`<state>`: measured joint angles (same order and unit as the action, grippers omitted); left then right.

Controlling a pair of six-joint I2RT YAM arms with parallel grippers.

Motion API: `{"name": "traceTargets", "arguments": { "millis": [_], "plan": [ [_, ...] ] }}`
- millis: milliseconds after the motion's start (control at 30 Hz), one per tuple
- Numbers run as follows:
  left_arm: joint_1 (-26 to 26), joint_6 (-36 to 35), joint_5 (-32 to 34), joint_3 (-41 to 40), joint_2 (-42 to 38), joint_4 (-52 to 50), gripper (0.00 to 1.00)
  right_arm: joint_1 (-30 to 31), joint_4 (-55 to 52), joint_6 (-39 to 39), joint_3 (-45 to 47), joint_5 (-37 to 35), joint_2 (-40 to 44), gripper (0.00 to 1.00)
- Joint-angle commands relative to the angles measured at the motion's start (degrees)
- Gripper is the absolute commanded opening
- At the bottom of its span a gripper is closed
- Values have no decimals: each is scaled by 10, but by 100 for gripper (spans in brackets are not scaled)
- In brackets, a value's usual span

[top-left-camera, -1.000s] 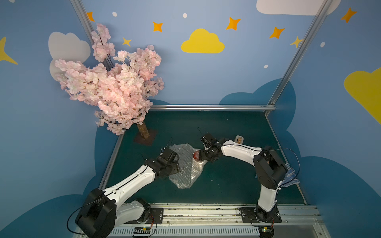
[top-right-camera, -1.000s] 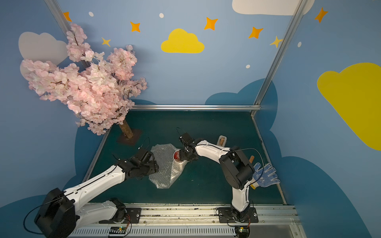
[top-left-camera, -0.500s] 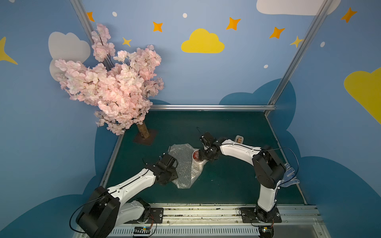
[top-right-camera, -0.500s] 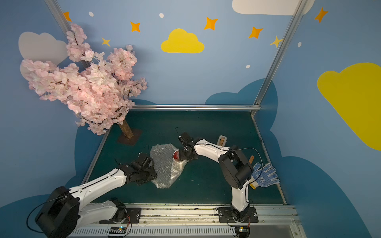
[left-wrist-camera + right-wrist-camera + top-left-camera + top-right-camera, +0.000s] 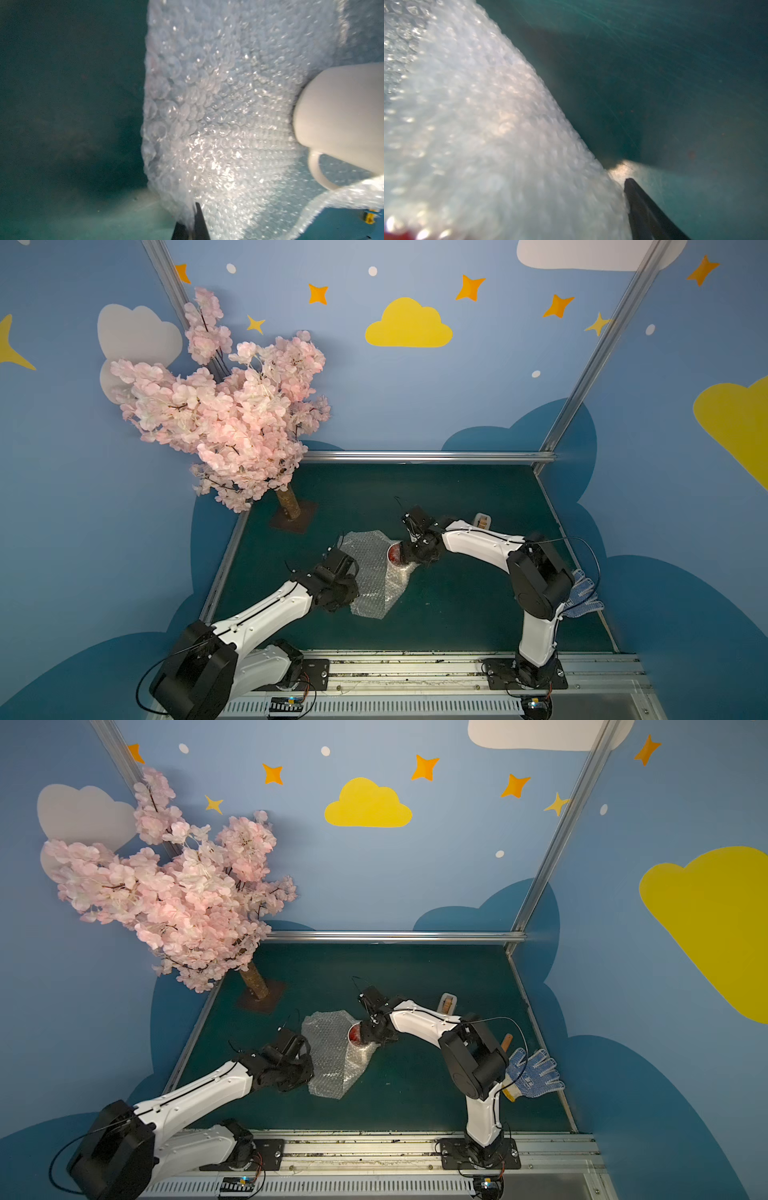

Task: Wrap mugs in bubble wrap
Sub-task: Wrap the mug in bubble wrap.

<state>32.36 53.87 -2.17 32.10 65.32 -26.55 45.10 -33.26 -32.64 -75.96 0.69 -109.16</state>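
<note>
The mug (image 5: 395, 552) sits near the middle of the green bench (image 5: 478, 614), on the crumpled bubble wrap (image 5: 370, 572). Both top views show its red inside (image 5: 356, 1032) just beside the right hand (image 5: 409, 553).

In the left wrist view the mug's cream body (image 5: 336, 116) and its loop handle are bare. They rest on the wrap (image 5: 218, 124), and a loose edge of the sheet curls up beside the handle.

The left hand (image 5: 193, 226) is pressed together on the edge of the sheet, on the side away from the mug. Its two dark fingers (image 5: 199, 220) meet with the film between them (only their tips show). From above, that hand (image 5: 309, 1073) sits at the sheet's border.

In the right wrist view a bulge of wrap (image 5: 477, 135) fills most of the picture, with a sliver of red in one corner. One dark finger (image 5: 643, 207) lies against the bulge. The other finger is hidden, so I cannot tell whether this hand is gripping.

A pink blossom tree (image 5: 232, 418) stands at the bench's far corner. A tape dispenser (image 5: 481, 521) sits behind the right arm, and a blue dotted glove (image 5: 534, 1073) lies beside that arm.
</note>
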Motion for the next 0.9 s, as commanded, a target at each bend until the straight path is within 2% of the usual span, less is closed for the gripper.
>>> {"name": "traceTargets", "arguments": {
  "millis": [0, 167, 467, 867],
  "plan": [
    [1, -22, -33, 34, -21, 12, 4, 6, -25, 2, -7, 12, -17, 69],
    [2, -36, -83, 82, -6, 71, 4, 4, -16, -1, -7, 33, -17, 69],
    [6, -38, -126, 186, 103, 131, 4, 0, 1, -2, -5, 69, -19, 69],
    [8, -15, -125, 253, 240, 160, 4, -11, 38, -6, 14, 115, 9, 68]
  ]
}}
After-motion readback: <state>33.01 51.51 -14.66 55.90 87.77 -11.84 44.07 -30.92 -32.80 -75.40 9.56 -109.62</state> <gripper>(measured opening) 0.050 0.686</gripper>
